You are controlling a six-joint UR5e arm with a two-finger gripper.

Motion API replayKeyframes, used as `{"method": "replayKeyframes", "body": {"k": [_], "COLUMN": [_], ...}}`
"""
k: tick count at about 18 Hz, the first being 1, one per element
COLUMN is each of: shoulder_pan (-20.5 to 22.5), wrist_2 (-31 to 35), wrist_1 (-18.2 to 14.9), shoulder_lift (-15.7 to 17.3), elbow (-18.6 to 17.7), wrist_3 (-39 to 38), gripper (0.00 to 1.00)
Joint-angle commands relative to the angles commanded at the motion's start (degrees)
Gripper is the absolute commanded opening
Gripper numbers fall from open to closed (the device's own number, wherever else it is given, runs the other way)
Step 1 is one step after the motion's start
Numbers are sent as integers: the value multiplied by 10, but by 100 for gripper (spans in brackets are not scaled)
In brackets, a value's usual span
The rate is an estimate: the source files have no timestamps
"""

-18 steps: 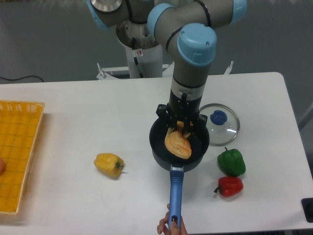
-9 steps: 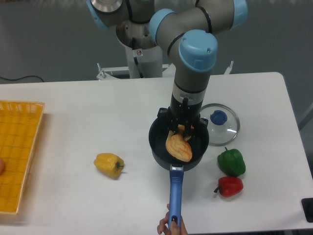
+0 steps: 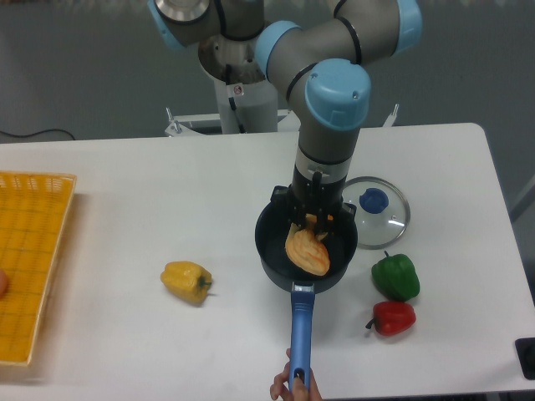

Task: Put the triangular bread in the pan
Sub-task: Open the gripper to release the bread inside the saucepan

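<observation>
The triangular bread (image 3: 308, 250), golden-orange and ridged, hangs inside the mouth of the pan (image 3: 272, 242), a dark round saucepan with a long blue handle (image 3: 300, 334) pointing toward the front edge. My gripper (image 3: 311, 220) comes down from above the pan's back rim and is shut on the bread's upper end. The bread's lower tip sits low in the pan; whether it touches the bottom is hidden.
A glass lid with a blue knob (image 3: 374, 201) lies right of the pan. A green pepper (image 3: 394, 276) and a red pepper (image 3: 391, 317) sit front right, a yellow pepper (image 3: 186, 281) front left. A yellow basket (image 3: 29, 259) is at the left edge. A human hand (image 3: 292, 389) holds the handle's end.
The gripper and bread have shifted slightly right and down into the pan. The pan and peppers have stayed put.
</observation>
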Motion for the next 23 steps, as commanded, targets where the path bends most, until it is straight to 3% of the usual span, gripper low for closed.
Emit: {"method": "replayKeyframes", "body": {"k": [17, 18, 20, 23], "shoulder_pan": [-11, -11, -11, -11], "wrist_2": [11, 12, 12, 14], "wrist_1": [2, 4, 9, 9], "shoulder_lift": [-12, -12, -12, -12], "elbow": [-4, -4, -4, -4], "wrist_3": [-5, -4, -1, 0], "gripper": [27, 30, 67, 99]}}
